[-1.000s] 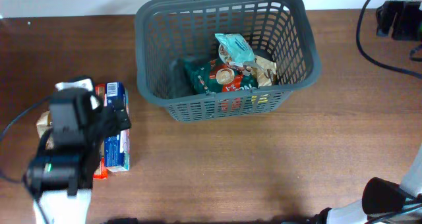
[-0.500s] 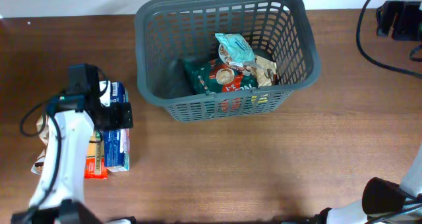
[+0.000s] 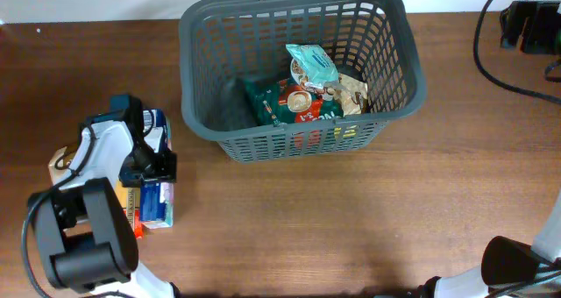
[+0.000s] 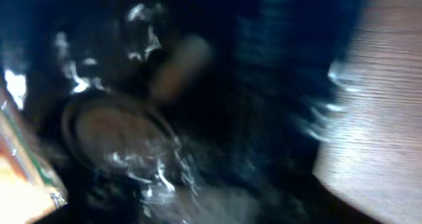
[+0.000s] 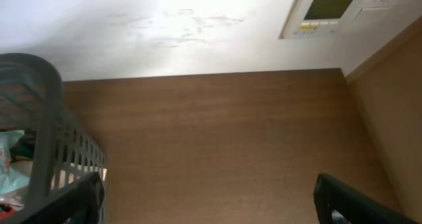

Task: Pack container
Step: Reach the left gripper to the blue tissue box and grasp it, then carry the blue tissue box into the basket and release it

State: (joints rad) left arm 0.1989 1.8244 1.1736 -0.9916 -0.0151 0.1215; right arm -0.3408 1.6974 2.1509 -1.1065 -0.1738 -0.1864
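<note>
1. Container (image 3: 298, 143) stands upright on the far middle of the tabletop (image 3: 351, 219); dark grey, slotted sides, thick rim, open side up.
2. Contents lie toward its right half: pale teal packet (image 3: 312, 66) on top; dark green and red packet (image 3: 289, 103) partly under it; beige packet (image 3: 353, 92) near the right wall.
3. Left arm bends over a pile of packets near the left edge of the tabletop, close beside the container; left hand (image 3: 151, 165) is low over the pile, above a blue and white box (image 3: 156, 202); orange packet (image 3: 130, 221) lies just beside that box.
4. Left wrist view is dark and blurred; a glossy dark surface (image 4: 132, 138) fills most of it; whether the left hand is spread or pressed together, cannot tell.
5. Right hand (image 5: 214, 197) is spread wide, pinching nothing, above bare wood to the right of the container; the container's corner (image 5: 46, 112) shows at the left edge of the right wrist view.
</note>
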